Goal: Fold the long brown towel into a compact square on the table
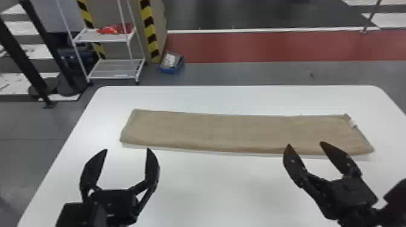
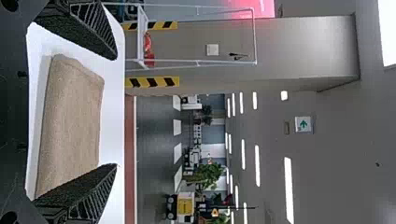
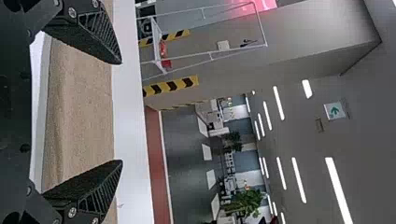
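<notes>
The brown towel [image 1: 235,131] lies flat as a long strip across the white table [image 1: 196,184], with a small white tag at its right end. My left gripper [image 1: 127,151] is open on the near side of the towel's left end, touching nothing. Toward the towel's right part, my right gripper [image 1: 305,146] is open, its fingertips by the near edge. In the left wrist view the towel [image 2: 72,123] shows beyond my left gripper [image 2: 116,112], its fingers wide apart. The right wrist view has the towel [image 3: 81,112] behind the spread fingers of my right gripper [image 3: 122,112].
Beyond the table's far edge, a white shelf rack [image 1: 102,36] with red items stands at the back left, beside a pillar with yellow-black stripes. A blue box [image 1: 171,62] sits on the floor near the pillar.
</notes>
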